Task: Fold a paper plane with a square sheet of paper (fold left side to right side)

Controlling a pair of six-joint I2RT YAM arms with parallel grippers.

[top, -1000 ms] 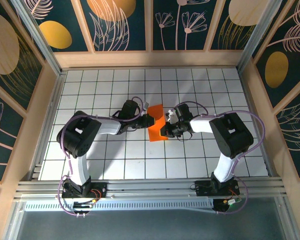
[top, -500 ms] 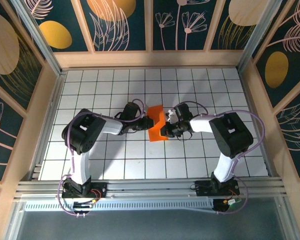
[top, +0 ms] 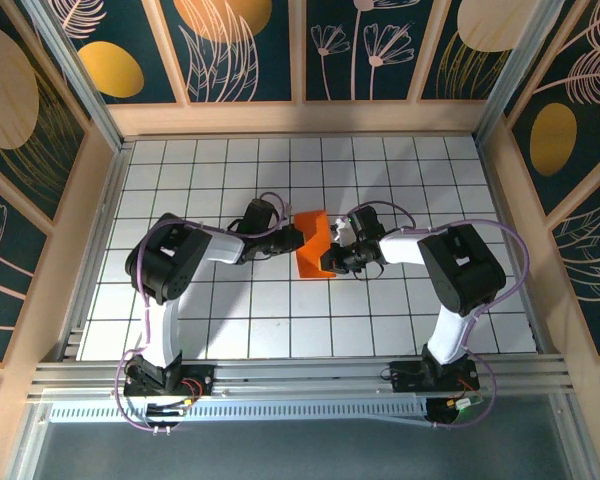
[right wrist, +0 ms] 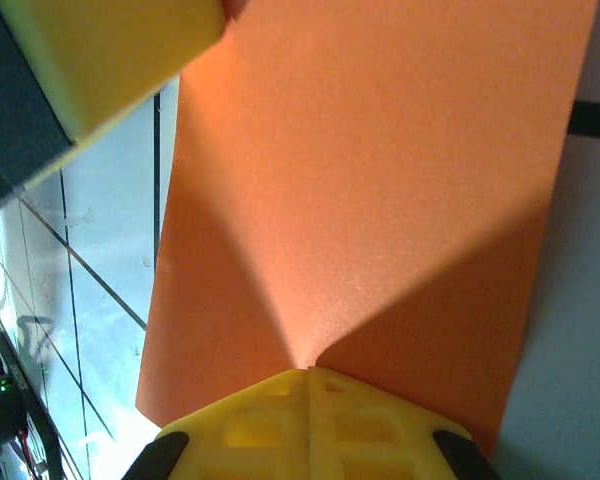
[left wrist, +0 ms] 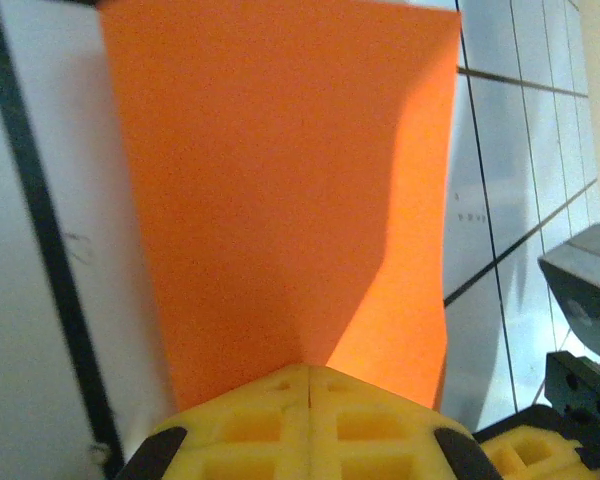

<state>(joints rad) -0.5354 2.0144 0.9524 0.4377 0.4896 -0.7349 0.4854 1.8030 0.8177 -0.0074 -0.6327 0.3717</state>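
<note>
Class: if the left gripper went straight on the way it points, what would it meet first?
The left gripper would first meet the square sheet of paper it pinches. The right gripper sits slightly aside and is probably missed.

- No words, numbers, labels or brand marks can be read anywhere.
- The sheet of paper (left wrist: pixel 280 180) just ahead of the left gripper (left wrist: pixel 308 370) is plain orange.
- A faint dark scribble on the white tile (left wrist: pixel 75 242), ahead-left of that gripper, is too small to read.
</note>
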